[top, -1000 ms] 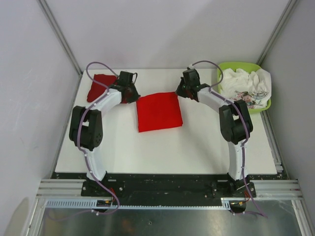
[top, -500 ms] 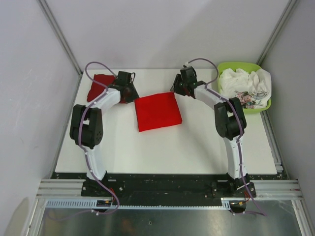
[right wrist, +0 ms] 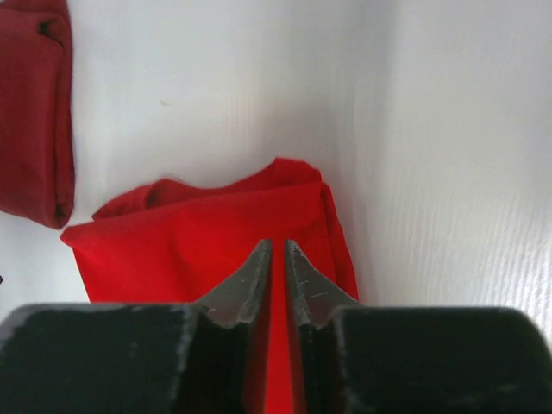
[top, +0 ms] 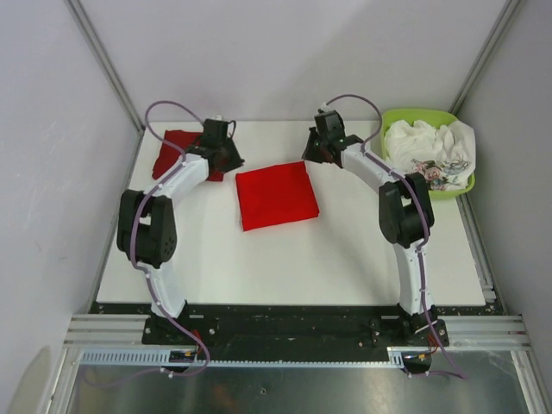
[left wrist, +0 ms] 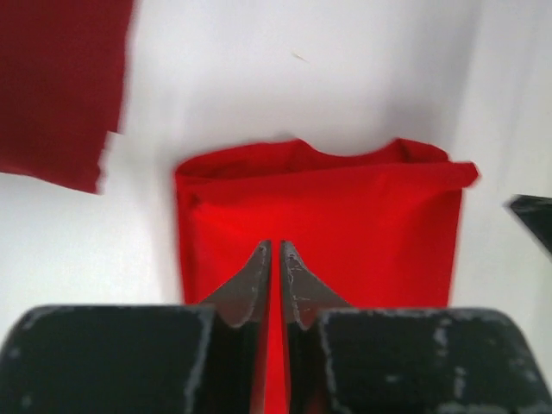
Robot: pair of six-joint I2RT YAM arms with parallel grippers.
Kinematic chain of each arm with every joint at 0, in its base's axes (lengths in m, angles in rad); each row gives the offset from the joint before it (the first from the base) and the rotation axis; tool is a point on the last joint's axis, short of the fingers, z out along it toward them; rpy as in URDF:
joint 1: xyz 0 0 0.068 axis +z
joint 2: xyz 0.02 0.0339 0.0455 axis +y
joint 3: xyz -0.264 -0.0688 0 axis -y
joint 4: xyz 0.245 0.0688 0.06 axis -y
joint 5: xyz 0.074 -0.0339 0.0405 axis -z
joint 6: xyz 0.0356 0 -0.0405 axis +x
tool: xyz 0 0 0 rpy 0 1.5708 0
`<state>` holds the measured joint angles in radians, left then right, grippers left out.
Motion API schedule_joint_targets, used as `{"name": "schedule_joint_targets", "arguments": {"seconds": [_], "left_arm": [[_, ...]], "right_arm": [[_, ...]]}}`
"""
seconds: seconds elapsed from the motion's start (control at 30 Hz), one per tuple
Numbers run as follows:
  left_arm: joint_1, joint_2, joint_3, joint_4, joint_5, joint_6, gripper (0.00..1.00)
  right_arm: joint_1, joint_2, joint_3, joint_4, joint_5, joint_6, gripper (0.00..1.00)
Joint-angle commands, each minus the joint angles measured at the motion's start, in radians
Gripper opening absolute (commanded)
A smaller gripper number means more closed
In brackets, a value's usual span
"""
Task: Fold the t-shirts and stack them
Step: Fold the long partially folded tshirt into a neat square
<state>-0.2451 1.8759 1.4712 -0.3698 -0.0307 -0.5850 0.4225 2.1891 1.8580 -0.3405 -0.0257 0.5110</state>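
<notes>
White table (top: 345, 259), grey walls (top: 285, 60). The bright red t-shirt (top: 277, 195) lies folded square in the middle, the dark red t-shirt (top: 172, 148) at upper left. Left gripper (left wrist: 275, 252) and right gripper (right wrist: 277, 250) are pinched closed.

Counting two t-shirts lying on the table (top: 302, 259): one bright red t-shirt (top: 277, 195), folded, at the table's middle, and one darker red t-shirt (top: 172, 148) at the table's far left corner. Counting one lime-green basket (top: 414, 113) sitting on the table's far right corner, holding one heap of white cloth (top: 427, 138), without telling how many pieces. Counting two arms rising from the table's near edge: left arm (top: 159, 224), right arm (top: 405, 216).
</notes>
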Motion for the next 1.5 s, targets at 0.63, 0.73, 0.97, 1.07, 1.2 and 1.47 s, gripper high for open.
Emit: {"name": "schedule_joint_targets", "arguments": {"seconds": [0.63, 0.73, 0.97, 1.07, 1.2, 1.47], "left_arm": [[0.033, 0.243, 0.135, 0.051, 0.097, -0.008, 0.00], [0.045, 0.251, 0.143, 0.051, 0.091, -0.002, 0.00], [0.067, 0.210, 0.128, 0.051, 0.045, 0.021, 0.00], [0.076, 0.213, 0.130, 0.052, 0.052, 0.034, 0.00], [0.078, 0.222, 0.119, 0.052, 0.046, 0.036, 0.00], [0.085, 0.239, 0.096, 0.051, 0.034, 0.051, 0.00]], "right_arm": [[-0.031, 0.248, 0.232, -0.045, -0.110, 0.025, 0.09], [-0.035, 0.265, 0.260, -0.063, -0.113, 0.030, 0.11], [-0.052, 0.223, 0.238, -0.060, -0.116, 0.041, 0.14], [-0.053, 0.202, 0.237, -0.054, -0.127, 0.051, 0.15], [-0.041, 0.184, 0.228, -0.039, -0.122, 0.054, 0.16], [-0.029, 0.203, 0.218, -0.011, -0.139, 0.077, 0.16]]}}
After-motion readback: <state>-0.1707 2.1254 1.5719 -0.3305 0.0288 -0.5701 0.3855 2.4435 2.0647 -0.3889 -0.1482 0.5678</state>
